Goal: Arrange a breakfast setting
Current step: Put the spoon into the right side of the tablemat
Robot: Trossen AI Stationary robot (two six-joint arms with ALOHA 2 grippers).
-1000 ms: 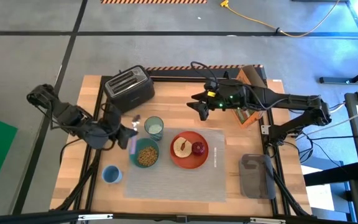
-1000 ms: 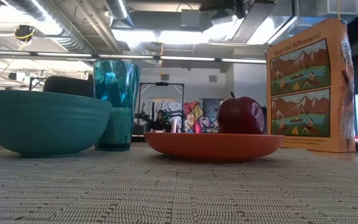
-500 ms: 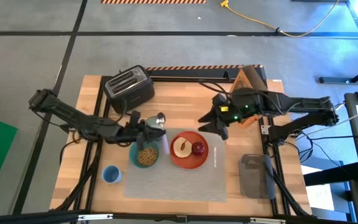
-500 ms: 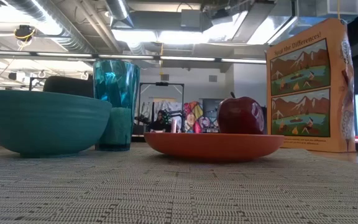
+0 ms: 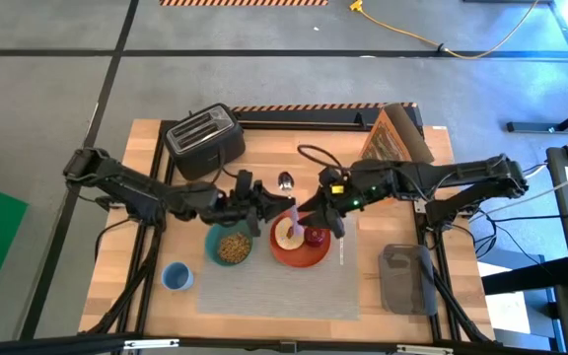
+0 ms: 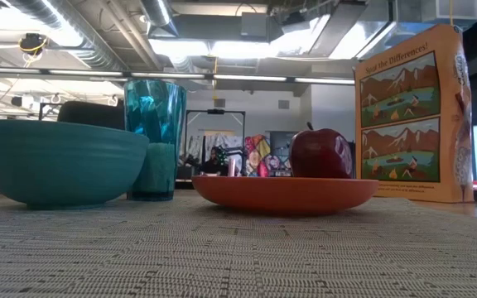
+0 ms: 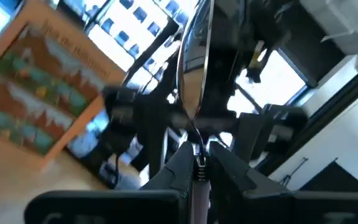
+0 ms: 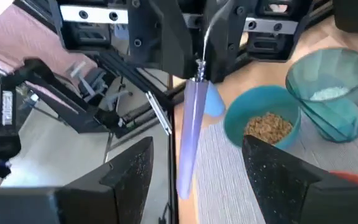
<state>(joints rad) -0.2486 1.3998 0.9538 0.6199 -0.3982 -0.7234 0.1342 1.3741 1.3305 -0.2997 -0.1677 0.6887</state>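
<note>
The middle of the bench (image 5: 264, 148) is crowded — the left claw (image 5: 282, 204), clamped on a spoon (image 5: 285, 183), and the right claw (image 5: 316, 219), fingers spread, meet above the orange plate (image 5: 297, 253), so nothing else could pass between them there. The teal bowl (image 5: 229, 247) and plate sit just beside each other on the grey placemat (image 5: 274, 291), leaving little gap. The toaster (image 5: 205, 139) blocks the far left, the cereal box (image 5: 398, 138) the far right. Free room lies on the near half of the placemat and on the bare wood between toaster and box — also near right, short of the dark tray (image 5: 405, 279). A blue cup (image 5: 177, 276) stands at the near left.
</note>
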